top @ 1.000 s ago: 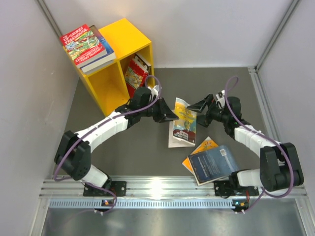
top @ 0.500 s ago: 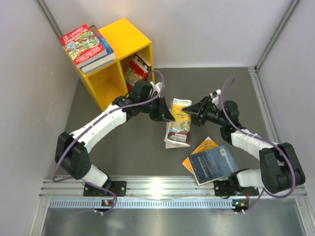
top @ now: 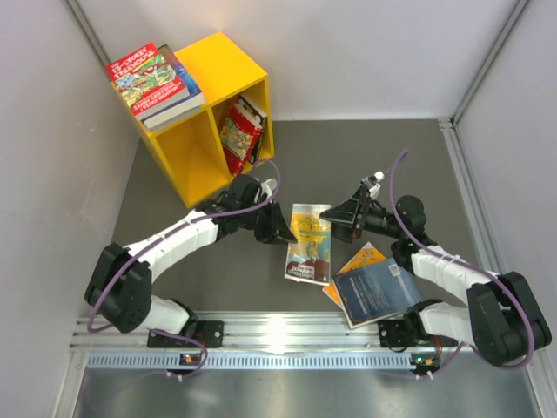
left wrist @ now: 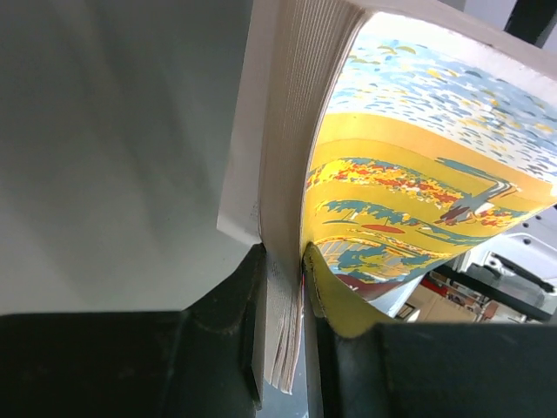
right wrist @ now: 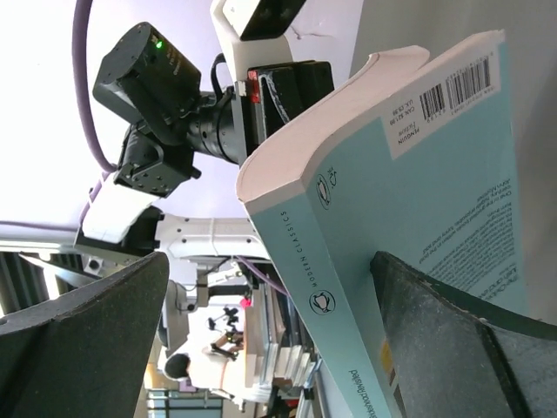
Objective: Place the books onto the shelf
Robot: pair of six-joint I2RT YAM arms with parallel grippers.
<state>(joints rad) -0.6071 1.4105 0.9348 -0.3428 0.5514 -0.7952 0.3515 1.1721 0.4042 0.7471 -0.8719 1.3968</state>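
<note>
The left gripper (top: 281, 232) is closed tight on the yellow and blue book (top: 307, 244). Its jaws pinch the pages at the book's left edge. In the left wrist view the painted cover curves away from the pages.

The right gripper (top: 335, 222) is wide open and holds nothing. It sits just beside the far right corner of the same book. In the right wrist view the book's pale blue back, with a bar code on it, stands between the two jaws. One jaw is well away from the book. I cannot tell if the other jaw touches it.

The book is in the middle of the worktop (top: 226, 279), between the two grippers. It looks tipped. I cannot tell if its near end rests on the worktop.

The yellow shelf (top: 222, 65) stands at the far left, well apart from this book. It has two compartments side by side. A few books (top: 241, 131) lean in the right compartment. A stack of books (top: 155, 83) lies on top of the shelf, on its left side, with a red cartoon cover showing.

At the near right a dark blue book (top: 376, 292) lies flat on the worktop. It lies on an orange book (top: 363, 259), which pokes out on the far side. These two are near the held book, on its right.
</note>
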